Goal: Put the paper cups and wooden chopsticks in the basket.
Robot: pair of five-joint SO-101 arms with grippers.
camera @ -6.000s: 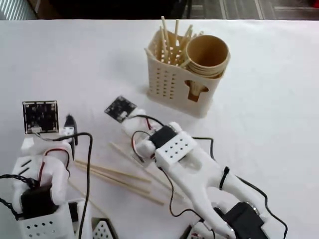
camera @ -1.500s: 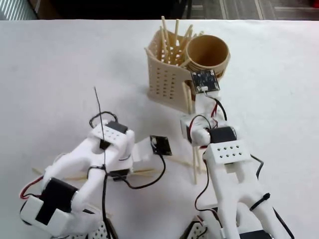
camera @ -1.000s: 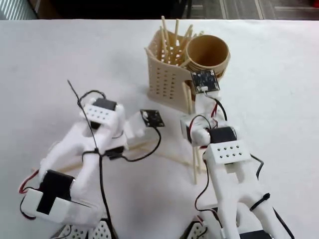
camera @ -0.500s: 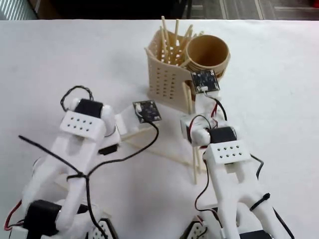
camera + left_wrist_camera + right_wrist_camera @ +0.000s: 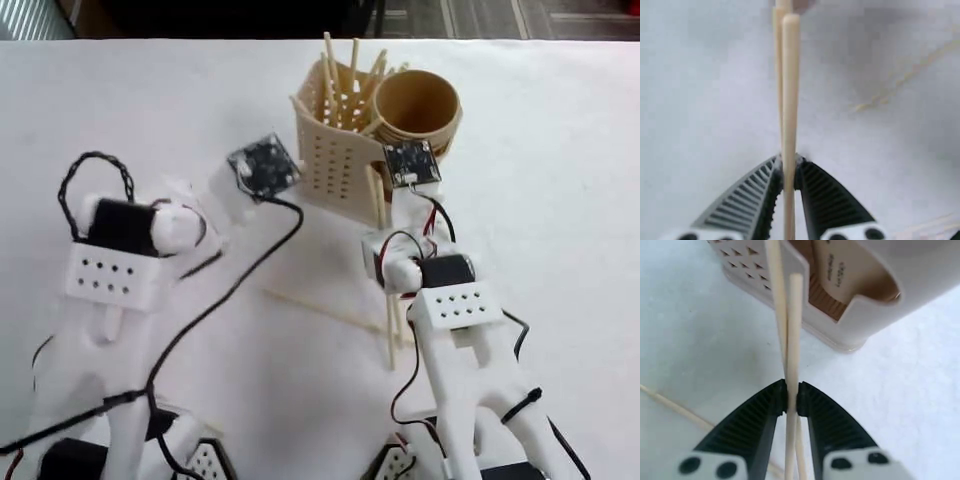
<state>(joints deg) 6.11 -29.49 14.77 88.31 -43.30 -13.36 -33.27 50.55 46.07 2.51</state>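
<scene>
Currently both arms carry sticks. On the left arm, the left gripper (image 5: pixel 788 167) is clamped on a pair of pale wooden chopsticks (image 5: pixel 789 85). It pinches them partway along so some of the length sticks out on both sides of the jaws, likely so the free ends can be steered into an opening. That arm hangs over the white table (image 5: pixel 120 110), near the left side of the cream perforated plastic basket (image 5: pixel 335 165).

The right gripper (image 5: pixel 791 392) is likewise closed tight on a second chopstick pair (image 5: pixel 793 325). Its tips point at the basket's near wall, very close to it or touching; I cannot tell which. They look low against the rim, so a lift before tipping in seems needed.

A stack of tan paper cups (image 5: pixel 415 105) sits nested in the basket's right side, so the cup part looks done. The upright bundle of sticks (image 5: pixel 345 75) stands in the left side, which keeps the two kinds apart.

One loose chopstick (image 5: pixel 320 308) lies flat on the table between the arms, not yet picked up. Risk: a thin pair could twist in the grip and catch on the wall holes.
</scene>
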